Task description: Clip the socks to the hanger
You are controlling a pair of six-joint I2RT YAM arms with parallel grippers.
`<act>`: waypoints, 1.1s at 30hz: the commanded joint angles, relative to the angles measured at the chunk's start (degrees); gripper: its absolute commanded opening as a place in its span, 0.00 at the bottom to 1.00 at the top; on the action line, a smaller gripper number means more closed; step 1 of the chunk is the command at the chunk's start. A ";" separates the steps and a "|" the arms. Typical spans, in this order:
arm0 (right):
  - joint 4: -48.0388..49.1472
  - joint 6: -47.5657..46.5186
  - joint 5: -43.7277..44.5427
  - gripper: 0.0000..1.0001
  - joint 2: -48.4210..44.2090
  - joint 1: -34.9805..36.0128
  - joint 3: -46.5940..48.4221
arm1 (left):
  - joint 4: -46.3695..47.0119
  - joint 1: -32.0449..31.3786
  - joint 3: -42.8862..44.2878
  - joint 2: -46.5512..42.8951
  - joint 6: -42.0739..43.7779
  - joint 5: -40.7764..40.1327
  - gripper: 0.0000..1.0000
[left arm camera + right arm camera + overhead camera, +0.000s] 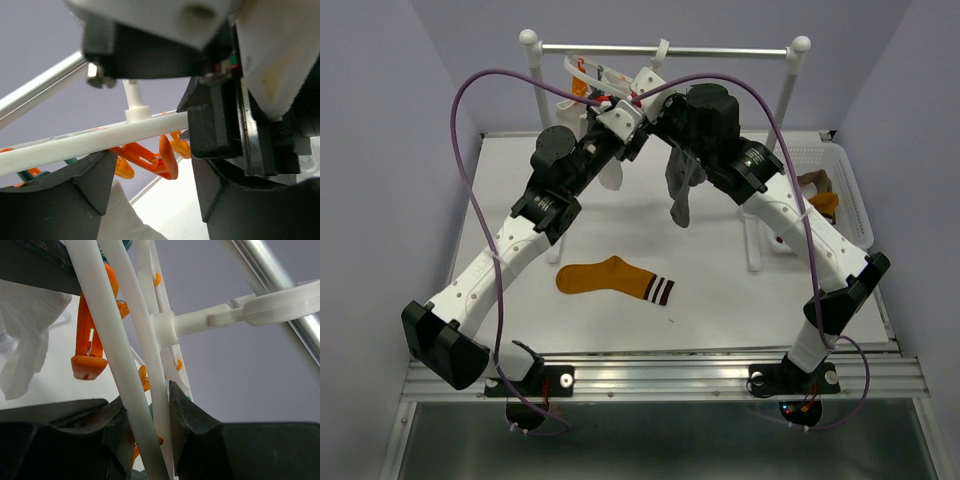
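One mustard-orange fabric sock with a brown-striped cuff [615, 280] lies flat on the white table [720, 320] at the lower centre of the overhead frame, not yet hung. Higher in the frame, a grey sock [682, 190] and a white sock [610, 172] appear to dangle below the white plastic hanger [582, 68], which hooks on the metal rail [720, 50] along the top. More socks sit in the white perforated basket [858, 205] at the right edge. The right gripper [147, 435] is clenched on the hanger's ring, steadying it. The left gripper [150, 200] is closing, its fingers [55, 195] parted beneath the ring beside the orange clips [167, 157], grasping nothing. My judgement of the risk: if the white sock is only shallowly pinched, it may slip free, and a left finger snagging a clip on the way out could swing the frame and shake socks loose.
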 commanded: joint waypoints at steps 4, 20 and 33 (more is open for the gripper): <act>-2.16 2.30 -0.77 0.27 -1.22 0.72 -1.37 | 4.06 0.53 0.76 -0.55 0.19 -0.45 0.47; -2.16 2.83 -0.50 0.27 -1.05 0.72 -1.72 | 4.50 0.80 -0.82 -2.74 -4.99 1.75 0.00; -1.81 3.26 -0.77 0.27 -0.87 0.72 -1.63 | 5.21 1.33 -0.56 -2.04 -8.25 0.69 0.55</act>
